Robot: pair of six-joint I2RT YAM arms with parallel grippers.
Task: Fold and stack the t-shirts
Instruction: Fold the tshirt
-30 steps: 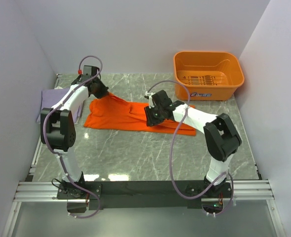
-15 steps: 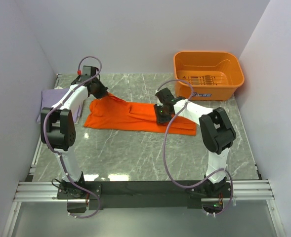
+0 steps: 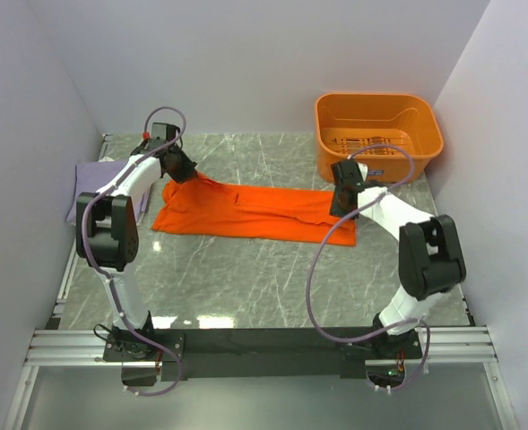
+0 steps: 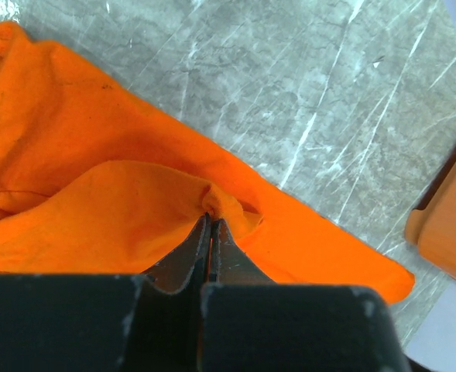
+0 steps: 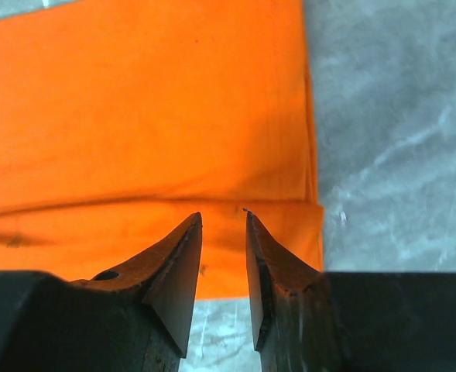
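The worktop [image 3: 246, 287] is grey-green marble veined with white. Across its middle, the orange t-shirt [image 3: 246, 211] is a bright, plain orange with no print. The lavender t-shirt [image 3: 89, 184] at the left edge is pale purple. The plastic basket [image 3: 377, 148] in the far right corner is a yellower orange. The left arm [image 3: 125, 181] and right arm [image 3: 385, 209] are white with black joints.

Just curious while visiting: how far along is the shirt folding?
Roughly midway. The purple shirt lies far left, seemingly folded. The orange shirt is spread long; the left gripper pinches one end, and the right gripper hangs open over the other. Folding it and stacking remain.
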